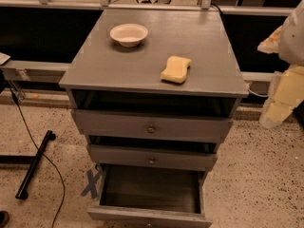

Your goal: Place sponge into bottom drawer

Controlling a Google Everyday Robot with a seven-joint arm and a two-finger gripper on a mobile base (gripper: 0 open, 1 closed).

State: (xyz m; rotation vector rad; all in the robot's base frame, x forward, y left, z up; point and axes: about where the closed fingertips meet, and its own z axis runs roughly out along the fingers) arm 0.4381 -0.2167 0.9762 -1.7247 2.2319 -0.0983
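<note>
The pale-yellow sponge lies on the grey cabinet top, near its front right part. The bottom drawer is pulled out, and its dark inside shows nothing in it. The two drawers above it are only slightly out. My gripper hangs at the right edge of the view, beside the cabinet's right side. It is to the right of the sponge and higher than it, apart from it, and holds nothing that I can see.
A round cream bowl stands at the back left of the cabinet top. A black cable and a dark bar lie on the speckled floor at left. A grey X mark is on the floor by the drawer's left side.
</note>
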